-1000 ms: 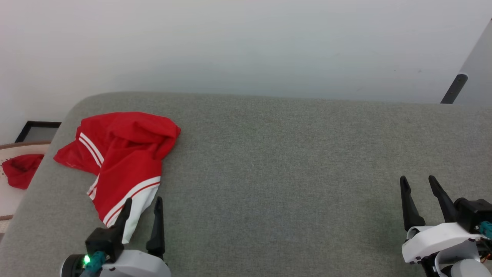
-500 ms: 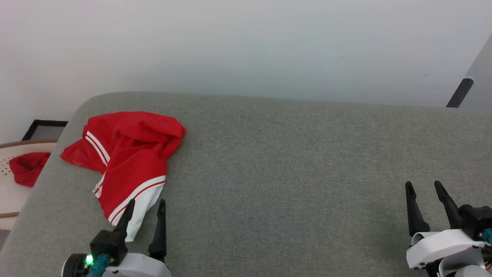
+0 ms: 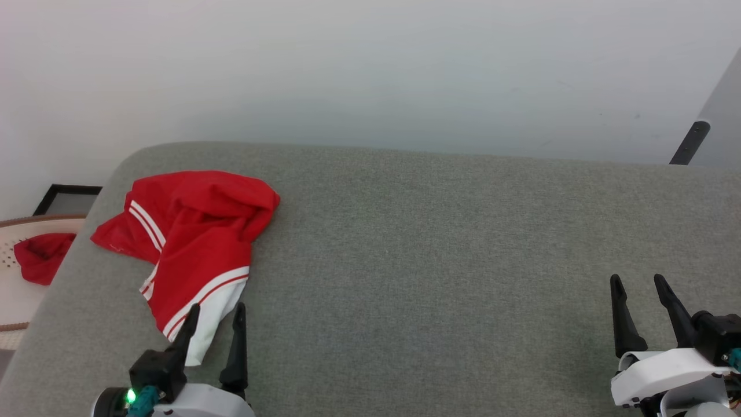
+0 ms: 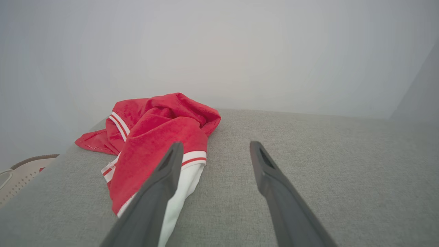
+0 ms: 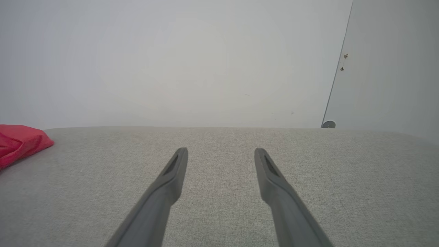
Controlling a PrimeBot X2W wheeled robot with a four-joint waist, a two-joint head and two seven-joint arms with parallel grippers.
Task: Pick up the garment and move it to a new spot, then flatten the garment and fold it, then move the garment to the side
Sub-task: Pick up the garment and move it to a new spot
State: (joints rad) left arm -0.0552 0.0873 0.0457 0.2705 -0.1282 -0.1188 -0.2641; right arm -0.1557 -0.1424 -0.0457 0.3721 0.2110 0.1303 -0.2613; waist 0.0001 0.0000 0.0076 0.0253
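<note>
The garment (image 3: 194, 240) is a red jersey with white-and-red striped trim, lying crumpled at the left end of a grey padded surface (image 3: 440, 260). In the left wrist view the garment (image 4: 154, 137) sits just ahead and left of the fingers. My left gripper (image 3: 215, 311) stands open at its near white hem, one finger over the cloth's edge, nothing between the fingers; it also shows as my left gripper (image 4: 214, 147). My right gripper (image 3: 638, 282) is open far to the right above bare surface, seen again as my right gripper (image 5: 221, 152). A red corner of the garment (image 5: 20, 142) reaches the right wrist view's left edge.
A smaller plain red cloth (image 3: 39, 256) lies in a pale perforated basket (image 3: 11, 289) off the surface's left end, with a dark frame (image 3: 66, 198) behind it. A white wall stands beyond the far edge. A dark leg (image 3: 689, 142) shows at the upper right.
The head camera has shifted slightly, moving the whole picture. Both grippers sit a little lower in the view than a second ago and stay open. The garment lies as before.
</note>
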